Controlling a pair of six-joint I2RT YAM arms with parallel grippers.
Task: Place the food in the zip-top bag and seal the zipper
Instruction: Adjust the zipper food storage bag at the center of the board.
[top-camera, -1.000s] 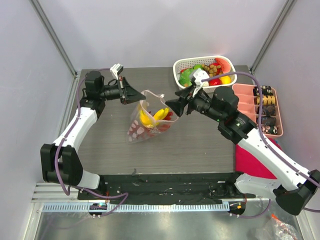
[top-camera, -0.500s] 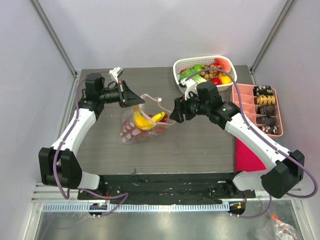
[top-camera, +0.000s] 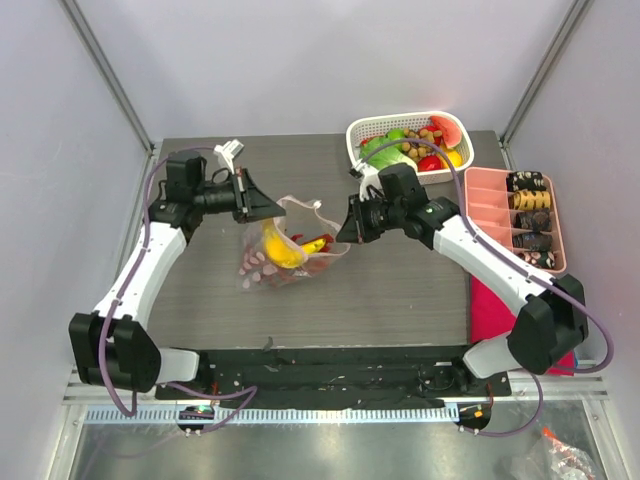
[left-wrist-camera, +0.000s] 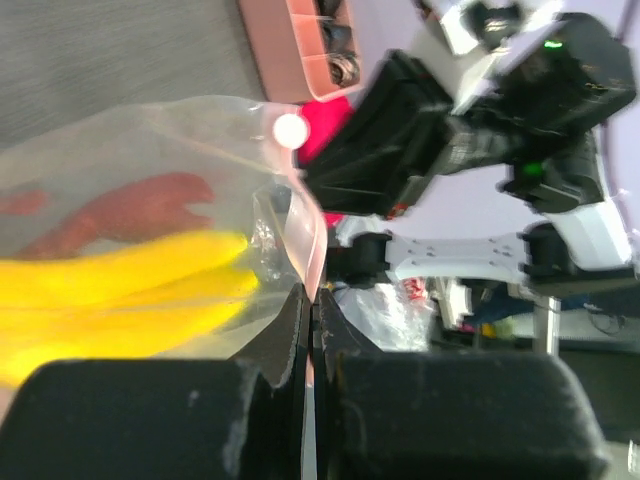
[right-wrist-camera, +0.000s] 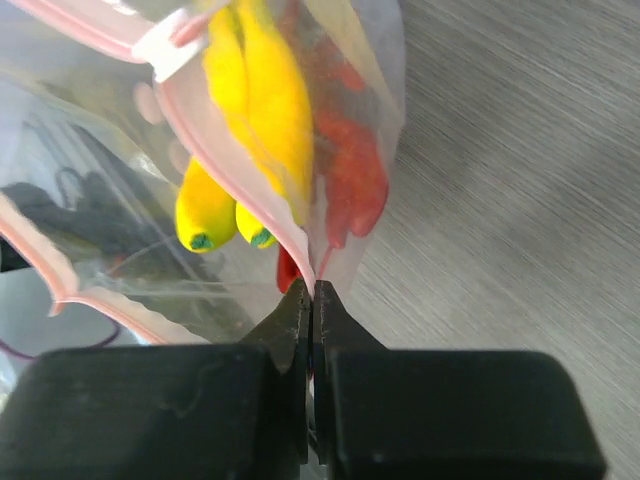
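- The right tool (top-camera: 346, 228), open a second ago, has now clamped onto the 3 o'clock end of the clear floppy zip-top bag (top-camera: 262, 262), on its pinkish zipper strip (right-wrist-camera: 228, 158).
- The left tool (top-camera: 272, 210) pinches the 9 o'clock end.
- The bag, near the dark wood-grain tabletop's (top-camera: 400, 290) centre, holds yellow toy bananas (top-camera: 275, 247) and red toy chilli peppers (top-camera: 318, 243).
- A white lattice basket (top-camera: 456, 121) at 1 o'clock holds colourful toy foods (top-camera: 405, 152).
- A pink compartment tray (top-camera: 488, 215) at 3 o'clock holds dark brown pieces (top-camera: 530, 215).
- Pale walls (top-camera: 320, 60) surround the tabletop.

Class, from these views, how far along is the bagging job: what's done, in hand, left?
Done: bananas and red chillies lie inside the zip-top bag. In hand: left gripper and right gripper pinch its mouth edge, jaws shut. Left: more food sits in the white basket; the zipper gapes unsealed.
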